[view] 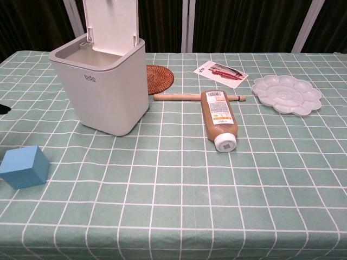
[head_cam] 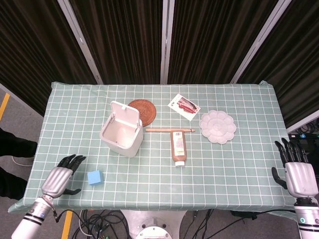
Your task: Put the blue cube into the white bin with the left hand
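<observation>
A pale green tablecloth (head_cam: 239,164) with a white grid covers the table. The cube (head_cam: 95,177) is light blue, and the bin (head_cam: 121,130) with its raised lid is white. The round woven mat (head_cam: 145,109) is reddish brown, the bottle (head_cam: 178,146) brown with a white cap, the stick (head_cam: 169,130) tan. The palette (head_cam: 218,126) is white. Both the left hand (head_cam: 61,177) and the right hand (head_cam: 297,172) are silver with black fingers.
</observation>
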{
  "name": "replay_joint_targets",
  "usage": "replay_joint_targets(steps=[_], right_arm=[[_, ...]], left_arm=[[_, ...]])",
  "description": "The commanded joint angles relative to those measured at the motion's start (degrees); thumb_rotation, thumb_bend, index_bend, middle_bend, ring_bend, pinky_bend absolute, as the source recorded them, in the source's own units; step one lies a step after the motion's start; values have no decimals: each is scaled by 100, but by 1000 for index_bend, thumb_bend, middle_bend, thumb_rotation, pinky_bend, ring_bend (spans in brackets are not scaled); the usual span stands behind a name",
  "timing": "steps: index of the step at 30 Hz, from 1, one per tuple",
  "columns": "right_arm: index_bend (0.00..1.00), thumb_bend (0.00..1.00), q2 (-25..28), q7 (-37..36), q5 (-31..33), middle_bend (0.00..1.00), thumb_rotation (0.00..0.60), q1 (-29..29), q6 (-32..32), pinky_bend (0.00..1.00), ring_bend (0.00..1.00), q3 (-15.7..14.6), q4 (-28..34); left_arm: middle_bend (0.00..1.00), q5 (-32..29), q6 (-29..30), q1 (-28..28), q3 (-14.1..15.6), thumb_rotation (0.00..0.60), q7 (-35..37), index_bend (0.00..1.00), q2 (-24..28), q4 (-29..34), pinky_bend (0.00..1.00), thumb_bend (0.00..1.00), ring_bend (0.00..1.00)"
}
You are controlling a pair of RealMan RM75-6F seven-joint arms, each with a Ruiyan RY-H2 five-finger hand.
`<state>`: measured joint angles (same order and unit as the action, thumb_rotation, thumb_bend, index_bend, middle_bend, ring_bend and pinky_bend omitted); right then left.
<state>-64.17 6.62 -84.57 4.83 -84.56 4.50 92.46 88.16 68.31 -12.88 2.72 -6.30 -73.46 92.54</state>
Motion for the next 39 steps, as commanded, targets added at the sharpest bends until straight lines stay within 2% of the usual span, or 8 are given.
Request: replay_joint_targets(steps=[1,7,13,19,28,39], right_arm=[[0,343,-10,-37,22,0,600,-2,16,0,0,1,-31],[0,342,-2,-114,36,0,600,-5,28,0,0,2,-88],[0,343,-24,-172,73,0,600,1,55,0,0,12,-152],[0,343,-43,-204,71,0,600,0,67,0,0,1,-195],[0,344,-46,-254,146,0,600,-4,115,0,0,9,-246],[0,344,-30,-310,182,0,600,-14,128,0,0,16,-273]], left_arm=[[61,-126,-185,-118,-36,600,-85,54,-180,-103,135,0,1],[106,-452,-367,-201,-120,600,-248,70,-405,-239,228,0,58],[186,-420,-422,-275,-90,600,-141,112,-539,-296,349,0,153],[202,-339,-521,-399,-58,600,-89,123,-609,-286,360,0,167],[286,-70,-380,-509,-41,600,-8,232,-749,-383,433,0,265],[456,-177,-180,-496,-117,600,-258,389,-907,-410,671,117,461]])
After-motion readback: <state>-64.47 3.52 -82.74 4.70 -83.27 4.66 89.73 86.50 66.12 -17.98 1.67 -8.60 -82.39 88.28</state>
